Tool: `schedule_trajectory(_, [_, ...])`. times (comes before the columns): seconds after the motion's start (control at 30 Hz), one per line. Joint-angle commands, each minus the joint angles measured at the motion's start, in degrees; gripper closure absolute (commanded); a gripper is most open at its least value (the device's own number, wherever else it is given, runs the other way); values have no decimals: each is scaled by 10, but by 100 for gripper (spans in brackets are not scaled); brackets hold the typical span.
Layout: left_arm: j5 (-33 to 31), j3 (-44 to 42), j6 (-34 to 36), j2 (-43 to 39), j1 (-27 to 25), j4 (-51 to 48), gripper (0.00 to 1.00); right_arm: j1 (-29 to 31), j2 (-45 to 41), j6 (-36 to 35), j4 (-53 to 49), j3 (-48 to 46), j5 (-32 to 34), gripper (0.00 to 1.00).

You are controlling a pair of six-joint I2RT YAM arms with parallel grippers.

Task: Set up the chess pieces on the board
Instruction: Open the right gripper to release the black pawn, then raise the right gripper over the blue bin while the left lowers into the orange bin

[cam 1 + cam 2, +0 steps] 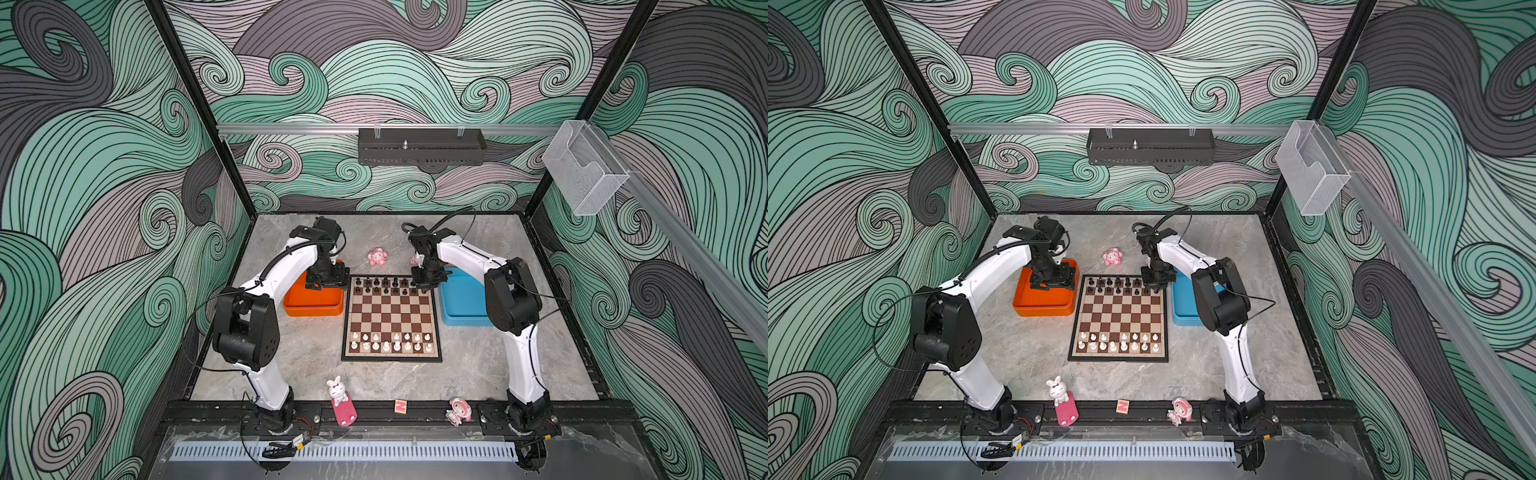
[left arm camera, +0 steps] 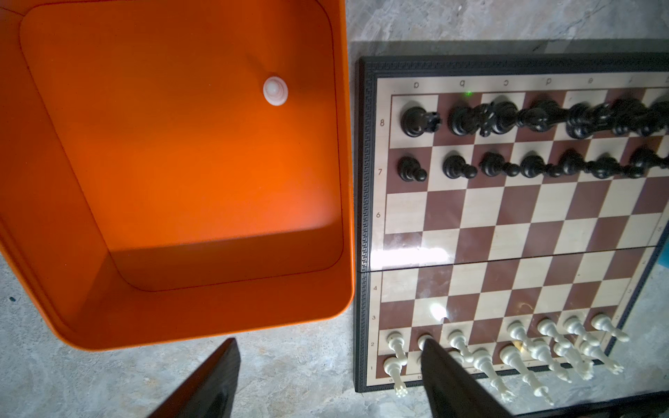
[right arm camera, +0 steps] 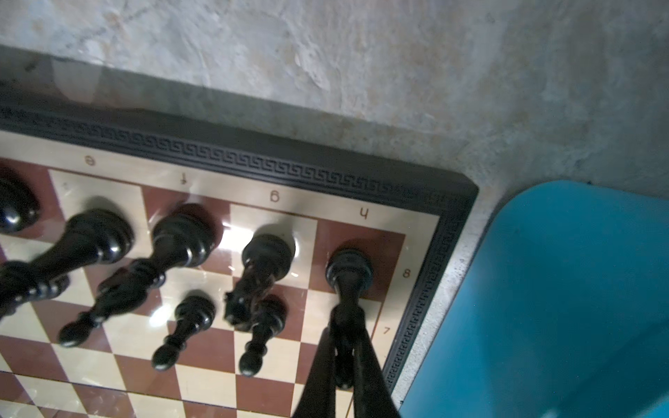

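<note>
Board (image 1: 390, 316) flat at mid-desk (image 1: 291, 374), edges square to the desk's. Just left of its far half, orange tray (image 1: 313, 309); just right of it, blue tray (image 1: 461, 320).

Left tool (image 2: 329, 342) over the orange tray's far corner by the board, spread wide, gripping nothing. Right tool (image 3: 345, 336) low over the board's far right corner, pinched narrow on the top of a black piece (image 3: 349, 269), base over square h7; resting or just lifted, cannot tell.

Pink toy (image 1: 377, 257) on the desk beyond the board. Along the near edge, bunny (image 1: 338, 390), letter block (image 1: 400, 406) and pink doll (image 1: 459, 411).

Black pieces (image 1: 388, 286) upright in two rows on the far ranks. White pieces (image 1: 390, 343) upright in two rows on the near ranks. White pawn (image 2: 275, 90) alone and upright on the orange tray's floor.
</note>
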Motion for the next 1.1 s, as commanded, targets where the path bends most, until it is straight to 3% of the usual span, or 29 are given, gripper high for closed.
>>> schedule_trajectory(0.0, [8, -2, 1, -3, 4, -1, 19, 0, -18, 5, -12, -9, -2, 91])
schedule_trajectory(0.47, [10, 0, 1, 1, 4, -1, 19, 0, -25, 6, -11, -5, -9, 72])
schedule_trajectory(0.83, [0, 5, -7, 1, 4, 3, 19, 1, -101, 12, -23, -10, -15, 61])
schedule_trajectory(0.97, [-11, 22, -15, 9, 5, -1, 18, 0, -147, 16, -23, -17, -15, 53])
schedule_trajectory(1.07, [-21, 40, -22, 15, 6, -6, 18, -3, -177, 17, -23, -23, -16, 38])
